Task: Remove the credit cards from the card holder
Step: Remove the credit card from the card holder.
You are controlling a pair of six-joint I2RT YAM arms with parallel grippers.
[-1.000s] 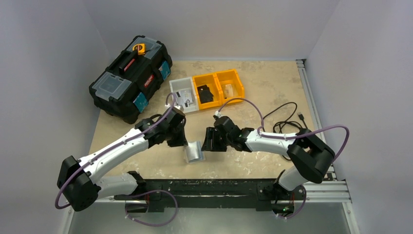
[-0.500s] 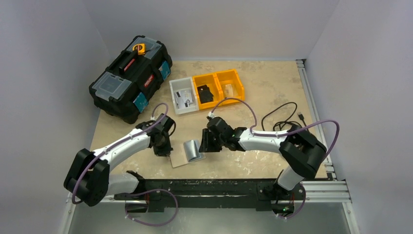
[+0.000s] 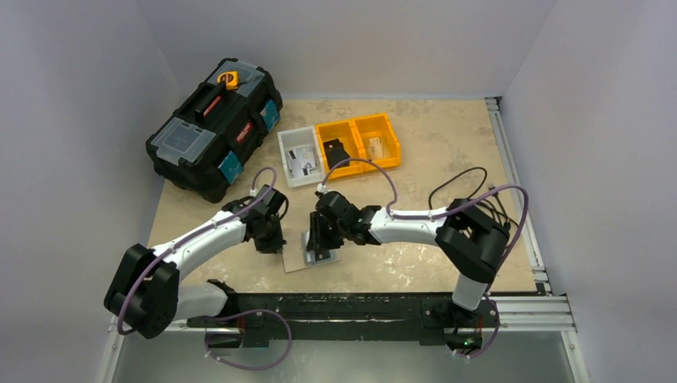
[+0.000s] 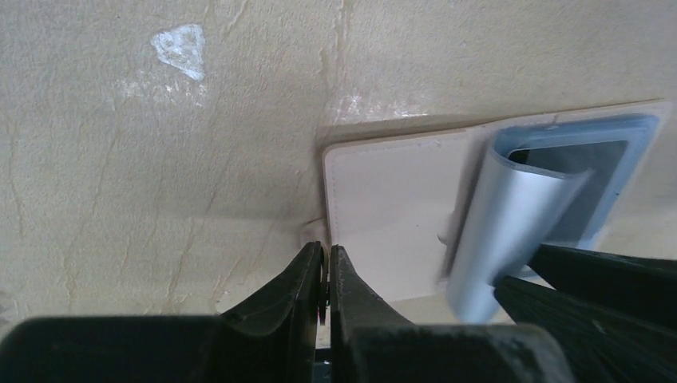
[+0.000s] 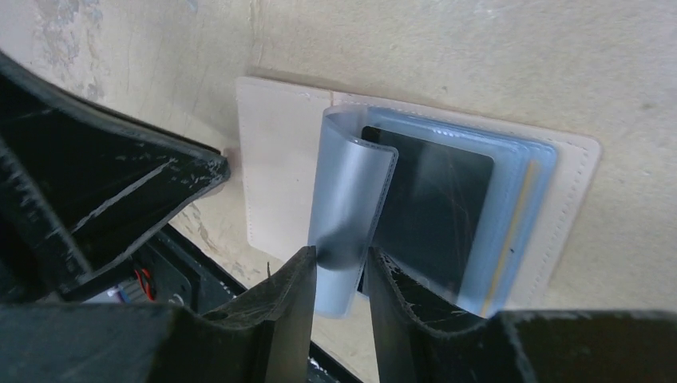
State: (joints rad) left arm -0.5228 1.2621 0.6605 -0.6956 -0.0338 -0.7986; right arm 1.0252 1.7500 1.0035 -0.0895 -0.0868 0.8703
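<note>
Left claw point(image 4: 326, 254) shut at card holder point(image 4: 383, 191) corner. Right claw point(image 5: 339, 259) narrow around its plastic leaf point(image 5: 351, 175), grip unclear. Next you draw out the dark credit card point(image 5: 435, 199) just beyond.

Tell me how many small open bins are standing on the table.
3, in one row at the far side: the grey bin beside the toolbox, the middle yellow bin and the right yellow bin. None appears hidden.

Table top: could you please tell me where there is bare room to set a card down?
Bare: the far right, between yellow bins and black cable; the near strip right of the card holder. Crowded: around the left gripper and right gripper.
</note>
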